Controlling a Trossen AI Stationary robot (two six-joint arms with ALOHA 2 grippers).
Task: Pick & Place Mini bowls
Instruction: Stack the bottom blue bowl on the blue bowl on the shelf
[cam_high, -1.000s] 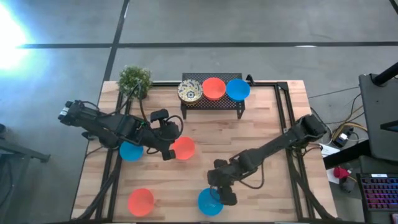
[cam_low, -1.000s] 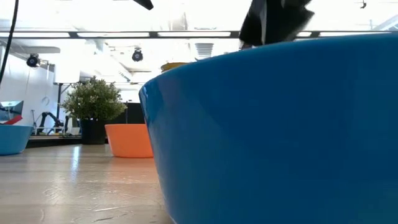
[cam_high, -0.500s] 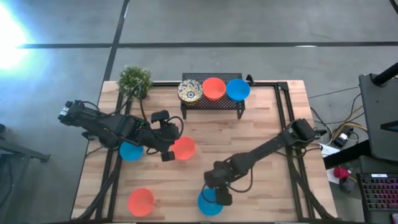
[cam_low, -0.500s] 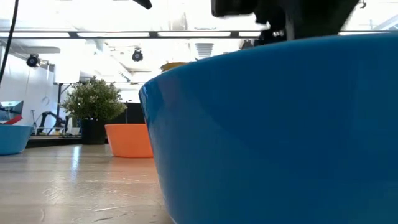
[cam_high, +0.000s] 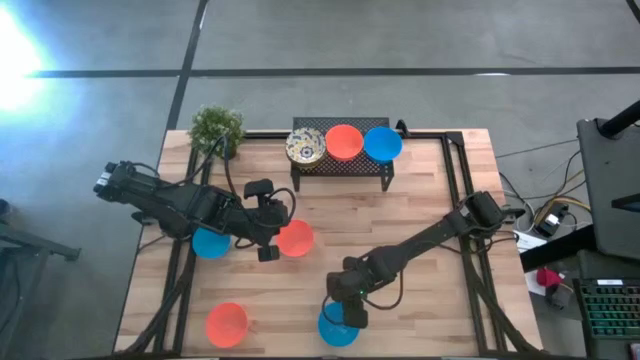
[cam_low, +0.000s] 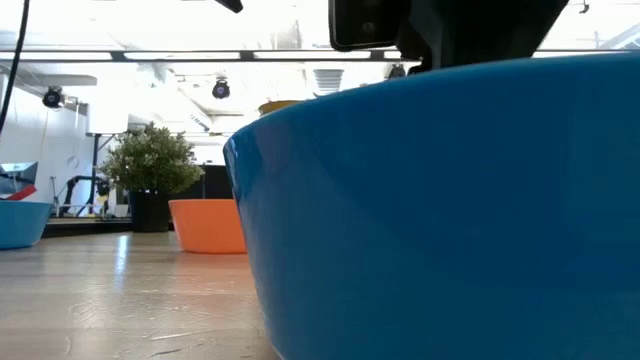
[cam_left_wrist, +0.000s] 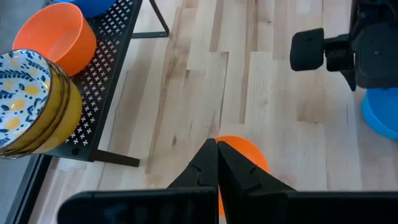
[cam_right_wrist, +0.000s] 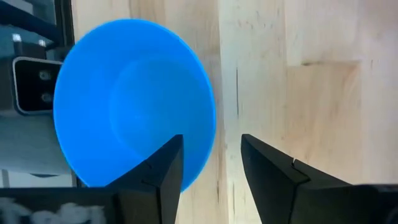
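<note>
An orange-red mini bowl (cam_high: 297, 238) stands on the table's middle. My left gripper (cam_high: 268, 250) is shut well above it, as the left wrist view (cam_left_wrist: 217, 143) also shows. A blue mini bowl (cam_high: 336, 328) stands at the near edge. My right gripper (cam_high: 351, 314) is open above its right rim (cam_right_wrist: 211, 124), one finger over the bowl's inside and one over the table, touching nothing I can see. Another blue bowl (cam_high: 209, 243) lies under the left arm. Another orange-red bowl (cam_high: 227, 324) stands near left. A cream patterned bowl (cam_high: 305, 147), an orange-red one (cam_high: 344, 141) and a blue one (cam_high: 382, 143) sit on the black rack. My left gripper's shut fingers hang well above the orange-red bowl, coming slanting down from the table's left. The fingers do not touch the bowl. The bowl sits flat on the table.
The black mesh rack (cam_high: 340, 168) stands at the far middle and a green potted plant (cam_high: 217, 128) at the far left corner. Dark frame rails run along the table's left and right sides. Bare wood lies between the rack and the bowls.
My right gripper has gone down, to a place above the near blue bowl's rim, still open. The bowls have stayed where they were.
</note>
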